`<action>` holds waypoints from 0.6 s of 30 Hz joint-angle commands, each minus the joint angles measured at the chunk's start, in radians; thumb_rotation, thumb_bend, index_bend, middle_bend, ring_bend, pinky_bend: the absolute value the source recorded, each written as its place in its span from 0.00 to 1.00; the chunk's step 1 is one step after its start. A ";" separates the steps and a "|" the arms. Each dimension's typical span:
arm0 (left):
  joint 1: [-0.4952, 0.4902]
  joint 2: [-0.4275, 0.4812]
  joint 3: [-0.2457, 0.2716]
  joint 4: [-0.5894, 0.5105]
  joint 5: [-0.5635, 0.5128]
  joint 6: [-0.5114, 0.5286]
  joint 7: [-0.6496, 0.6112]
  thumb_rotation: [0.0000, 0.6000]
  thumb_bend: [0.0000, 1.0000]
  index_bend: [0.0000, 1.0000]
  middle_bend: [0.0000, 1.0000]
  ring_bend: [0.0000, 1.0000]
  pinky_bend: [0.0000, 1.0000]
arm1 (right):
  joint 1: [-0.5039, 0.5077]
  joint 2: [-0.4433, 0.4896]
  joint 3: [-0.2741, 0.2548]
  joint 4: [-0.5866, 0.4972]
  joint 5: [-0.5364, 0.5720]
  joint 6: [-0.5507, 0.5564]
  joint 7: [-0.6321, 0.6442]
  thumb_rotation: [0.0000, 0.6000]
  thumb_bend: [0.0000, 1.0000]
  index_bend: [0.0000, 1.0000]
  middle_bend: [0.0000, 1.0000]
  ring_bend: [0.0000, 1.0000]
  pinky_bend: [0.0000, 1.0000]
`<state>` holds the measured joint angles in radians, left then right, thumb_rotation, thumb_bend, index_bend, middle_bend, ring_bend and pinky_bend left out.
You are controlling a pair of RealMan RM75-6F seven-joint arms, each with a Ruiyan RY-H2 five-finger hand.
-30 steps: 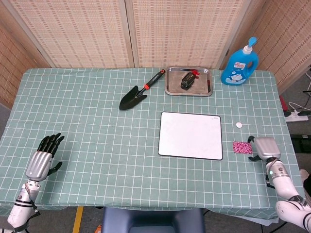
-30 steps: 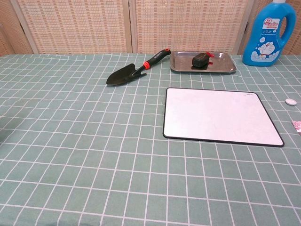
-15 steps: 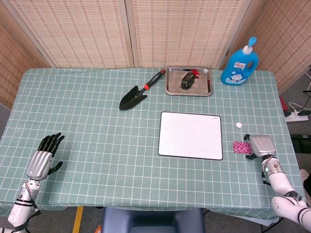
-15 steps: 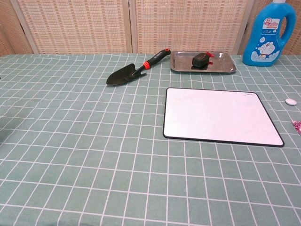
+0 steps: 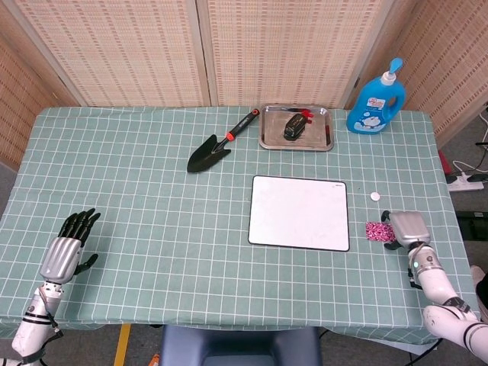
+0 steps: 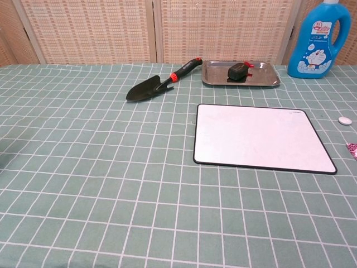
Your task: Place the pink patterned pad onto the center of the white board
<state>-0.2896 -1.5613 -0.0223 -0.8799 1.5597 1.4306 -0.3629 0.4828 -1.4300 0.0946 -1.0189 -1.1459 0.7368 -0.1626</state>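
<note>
Pad: pink patterned pad (image 5: 377,231), small, flat, speckled pink and white, lies on the bench (image 5: 137,191) just right of the white board (image 5: 299,212), off it; only its edge shows at the right border of the chest view (image 6: 352,148)
Board: white with a thin dark rim, bare on top
Right hand: right hand (image 5: 406,229) sits at the pad's right edge, dark fingertips (image 5: 390,235) at or touching it; whether it grips I cannot tell
Left hand: left hand (image 5: 69,245) hovers above the bench at the near left, fingers spread, holding nothing
Around: small white disc (image 5: 374,196) just beyond the pad; black trowel (image 5: 216,146) with red collar; steel tray (image 5: 271,131) holding a dark object (image 5: 294,125); blue bottle (image 5: 375,100) at the far right
In the way: nothing lies between pad and board
Change: the right hand has edged left toward the pad since a second ago; the pad has stayed put
</note>
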 commanded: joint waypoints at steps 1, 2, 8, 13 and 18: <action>0.000 0.000 0.000 0.000 0.000 0.000 0.000 1.00 0.22 0.00 0.00 0.00 0.00 | 0.002 -0.001 0.001 0.001 0.004 -0.003 0.000 0.93 0.16 0.39 0.96 0.93 0.99; 0.000 0.000 0.000 0.000 0.000 0.000 -0.001 1.00 0.22 0.00 0.00 0.00 0.00 | 0.002 -0.001 0.001 0.002 0.006 -0.004 0.000 0.94 0.16 0.40 0.96 0.93 0.99; 0.000 0.001 0.000 0.000 -0.001 -0.002 -0.007 1.00 0.22 0.00 0.00 0.00 0.00 | 0.004 0.001 0.002 0.002 0.014 -0.007 0.002 0.93 0.16 0.36 0.96 0.93 0.99; 0.000 0.003 0.001 -0.004 -0.001 -0.004 -0.012 1.00 0.22 0.00 0.00 0.00 0.00 | 0.009 0.000 0.001 0.005 0.024 -0.019 -0.003 0.94 0.16 0.33 0.96 0.93 0.99; 0.000 0.004 0.001 -0.005 -0.001 -0.006 -0.013 1.00 0.22 0.00 0.00 0.00 0.00 | 0.015 -0.005 -0.001 0.011 0.035 -0.033 -0.010 0.93 0.16 0.36 0.96 0.93 0.99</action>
<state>-0.2897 -1.5571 -0.0211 -0.8848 1.5587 1.4247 -0.3759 0.4965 -1.4337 0.0943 -1.0088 -1.1123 0.7055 -0.1715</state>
